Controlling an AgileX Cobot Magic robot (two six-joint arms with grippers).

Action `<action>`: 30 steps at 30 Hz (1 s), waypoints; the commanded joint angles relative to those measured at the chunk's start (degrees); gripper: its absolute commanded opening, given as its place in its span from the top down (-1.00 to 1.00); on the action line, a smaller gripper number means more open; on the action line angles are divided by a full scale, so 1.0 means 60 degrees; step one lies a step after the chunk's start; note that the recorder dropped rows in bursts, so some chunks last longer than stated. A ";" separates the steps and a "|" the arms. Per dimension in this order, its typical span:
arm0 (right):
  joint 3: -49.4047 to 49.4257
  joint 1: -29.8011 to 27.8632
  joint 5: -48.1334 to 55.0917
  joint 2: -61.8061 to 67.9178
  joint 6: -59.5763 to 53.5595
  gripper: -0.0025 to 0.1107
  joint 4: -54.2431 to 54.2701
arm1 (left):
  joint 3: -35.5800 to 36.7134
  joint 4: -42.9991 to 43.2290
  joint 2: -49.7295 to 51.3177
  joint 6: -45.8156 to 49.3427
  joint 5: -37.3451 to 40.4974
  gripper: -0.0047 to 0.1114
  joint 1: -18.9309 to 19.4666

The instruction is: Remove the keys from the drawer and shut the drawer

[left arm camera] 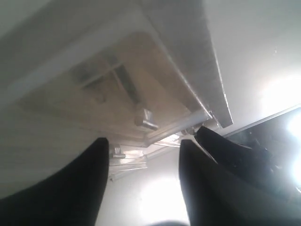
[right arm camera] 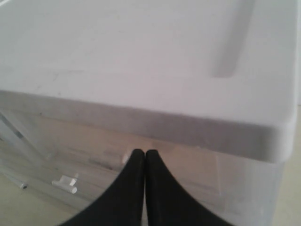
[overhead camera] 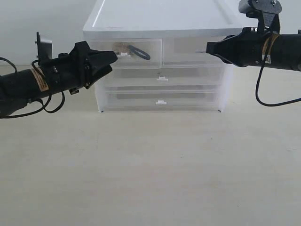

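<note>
The keys (overhead camera: 137, 52) lie inside the drawer (overhead camera: 151, 45), seen dimly through its translucent front. The gold part sits just above the handle (overhead camera: 123, 55). The black cord loop slants from there toward the chest's (overhead camera: 160, 21) middle, so the bunch's long axis runs roughly along the drawer front.

The left hand (overhead camera: 114, 56) is level with the handle and just beside it on the outer side. Its fingers are spread, with nothing between them. In the left wrist view the handle stands ahead of the gap between the two fingers, not yet inside it.

The right hand (overhead camera: 210, 48) is pressed together and empty. It is well apart from the handle, in front of the other half-width drawer.

The left arm is plainly the nearer one. The drawer looks pushed in, or nearly so, though I cannot tell for certain. The coming move likely needs the left hand to ease forward onto the handle and pull straight out from the chest before the keys can be reached.
</note>
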 commanded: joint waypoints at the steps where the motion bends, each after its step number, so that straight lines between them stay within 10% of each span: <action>1: -0.0122 -0.0081 0.0151 0.0016 -0.0035 0.96 0.0354 | -0.0233 -0.0091 0.0018 -0.0435 0.0076 0.15 0.0024; 30: -0.0122 -0.0081 0.0114 0.0016 -0.0035 0.96 0.0354 | -0.1132 -0.0166 0.0894 -0.1271 -0.0446 0.15 -0.0313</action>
